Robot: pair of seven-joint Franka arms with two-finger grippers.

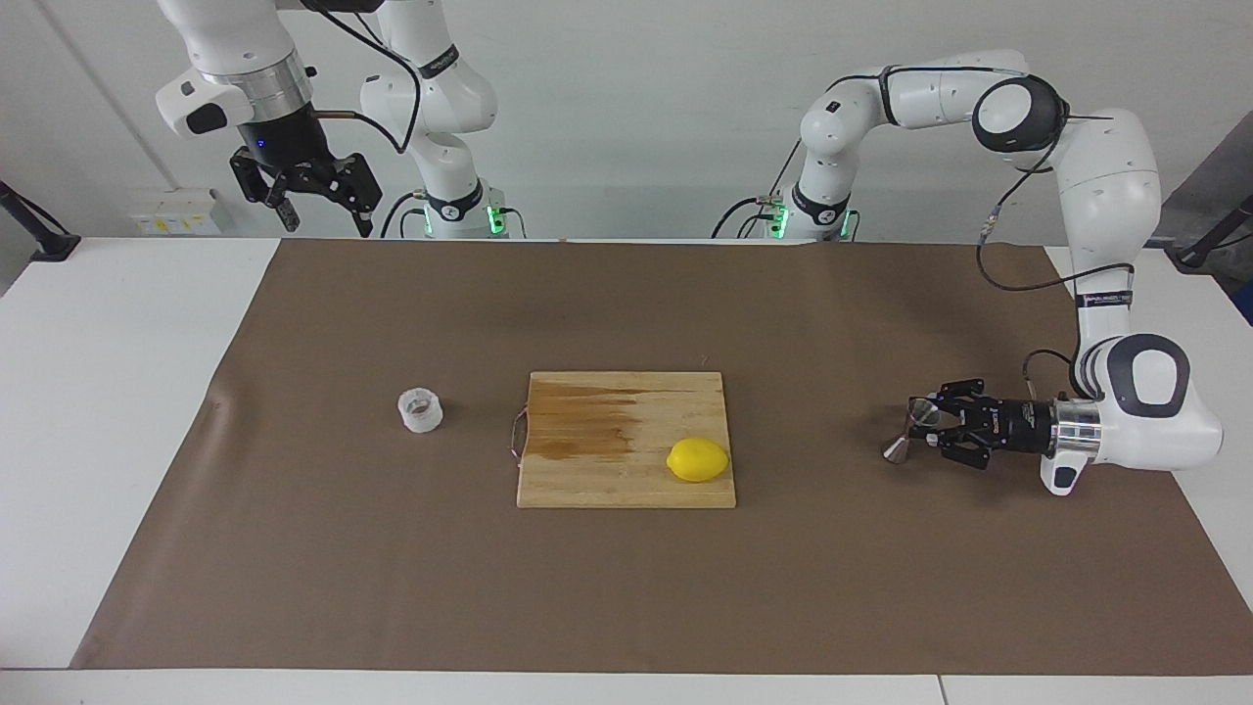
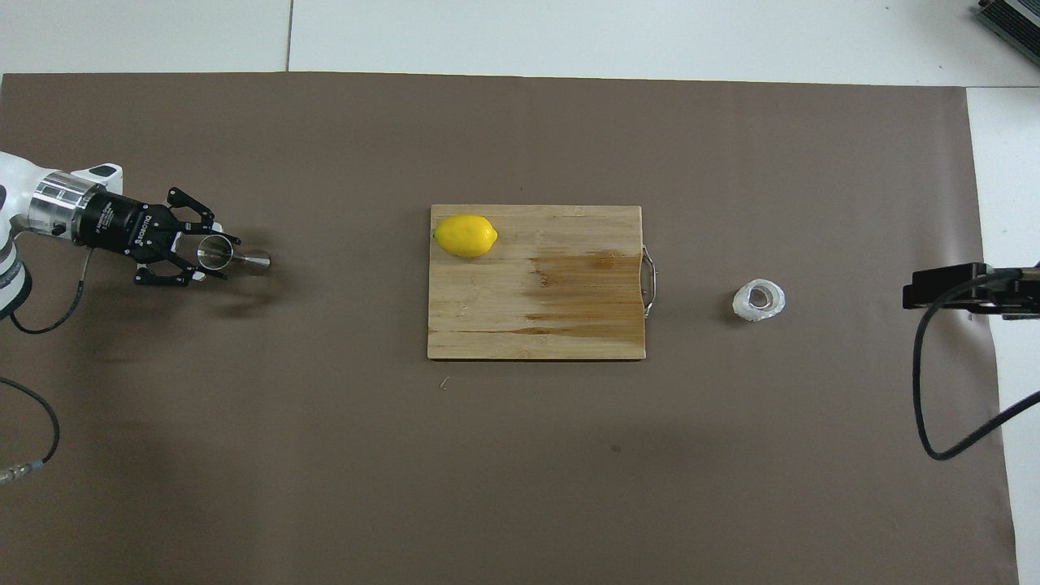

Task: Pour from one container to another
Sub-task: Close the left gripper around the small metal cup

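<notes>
Left gripper [image 1: 926, 427] low at the left arm's end of the tabletop [image 1: 137, 411], clamped around steel jigger [image 1: 910, 431]. Right gripper [image 1: 315, 201] raised, wide open, waiting. Clear cup [image 1: 420, 409] beside cutting board [image 1: 607, 431], toward right arm's end.

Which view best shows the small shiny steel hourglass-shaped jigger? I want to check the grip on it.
The overhead view: the small shiny steel hourglass-shaped jigger shows its open mouth and both cones, the left gripper closed on the upper cone. The facing view shows the jigger side-on and partly hidden by the fingers.
</notes>
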